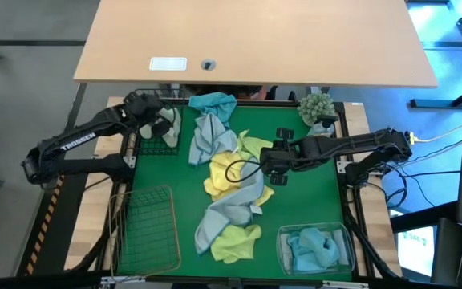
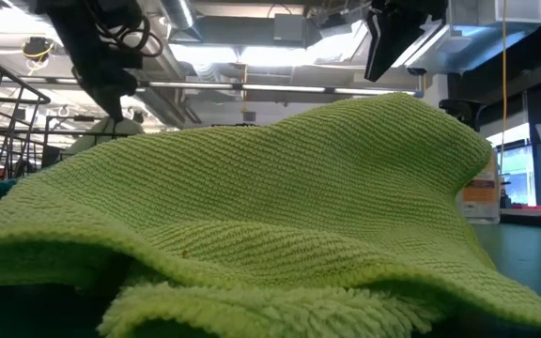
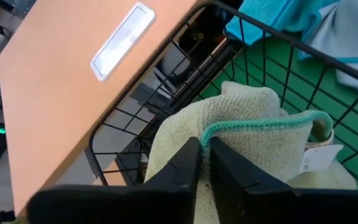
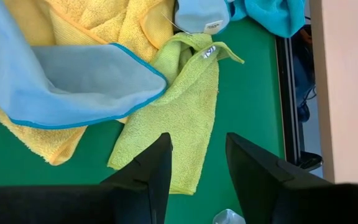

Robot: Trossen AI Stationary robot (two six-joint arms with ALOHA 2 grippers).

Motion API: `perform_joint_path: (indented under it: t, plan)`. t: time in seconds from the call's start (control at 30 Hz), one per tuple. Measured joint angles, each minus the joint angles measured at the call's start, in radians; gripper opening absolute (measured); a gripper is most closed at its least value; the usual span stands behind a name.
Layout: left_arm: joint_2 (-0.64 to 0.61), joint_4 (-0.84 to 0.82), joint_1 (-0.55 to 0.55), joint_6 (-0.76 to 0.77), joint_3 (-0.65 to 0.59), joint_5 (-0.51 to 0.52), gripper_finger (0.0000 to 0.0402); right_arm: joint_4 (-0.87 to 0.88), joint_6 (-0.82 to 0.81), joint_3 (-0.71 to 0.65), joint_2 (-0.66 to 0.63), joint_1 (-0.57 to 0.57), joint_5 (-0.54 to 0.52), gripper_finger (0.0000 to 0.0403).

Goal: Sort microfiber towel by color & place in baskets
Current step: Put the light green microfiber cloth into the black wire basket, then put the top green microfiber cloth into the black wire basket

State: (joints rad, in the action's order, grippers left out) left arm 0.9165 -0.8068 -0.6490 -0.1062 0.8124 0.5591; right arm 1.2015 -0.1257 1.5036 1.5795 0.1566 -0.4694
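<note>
Only lettering I can actually read is TROSSEN in white along the left arm (image 1: 79, 144). The care tags on the towels are too small to make out.

Nearest the front edge of the green mat (image 1: 319, 201): the copper wire basket (image 1: 145, 229) on the left and the clear plastic tub (image 1: 315, 249) on the right, with a teal towel (image 1: 311, 245) in it. Between them a lime green towel (image 1: 235, 241) sits at the end of the pile, and it fills the low view.

Mid-table, the right gripper (image 4: 196, 163) hangs over the mixed pile of yellow towels (image 1: 231, 164) and light blue towels (image 1: 235, 205), arm stretched in from the right, fingers spread with nothing between them.

At the far left, the left gripper (image 3: 205, 155) reaches into the black wire basket (image 1: 155, 132), fingers nearly together on the teal-trimmed edge of a cream towel (image 3: 253, 124). Can't tell if it's truly pinching.
</note>
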Motion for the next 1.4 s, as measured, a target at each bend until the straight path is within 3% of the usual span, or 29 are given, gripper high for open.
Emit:
perform_joint_path:
  t: [0.37, 0.73, 1.03, 1.13, 1.4]
  plan:
    - [0.000, 0.045, 0.000, 0.037, 0.000, -0.007, 0.0108, 0.000, 0.000, 0.000, 0.000, 0.000, 0.000, 0.0152]
    - [0.000, 0.024, 0.000, 0.187, 0.050, -0.249, 0.0123, 0.048, 0.002, 0.000, 0.000, -0.044, 0.013, 0.0152]
    - [0.000, -0.206, 0.000, 0.235, 0.227, -0.411, 0.0124, 0.079, 0.011, -0.001, 0.000, -0.146, 0.098, 0.0152]
    - [-0.004, -0.269, 0.001, 0.236, 0.270, -0.474, 0.0124, 0.062, 0.038, -0.035, 0.000, -0.174, 0.110, 0.0152]
    - [-0.013, -0.237, 0.022, 0.232, 0.277, -0.667, 0.0124, -0.104, 0.086, -0.216, 0.001, -0.232, 0.144, 0.0152]
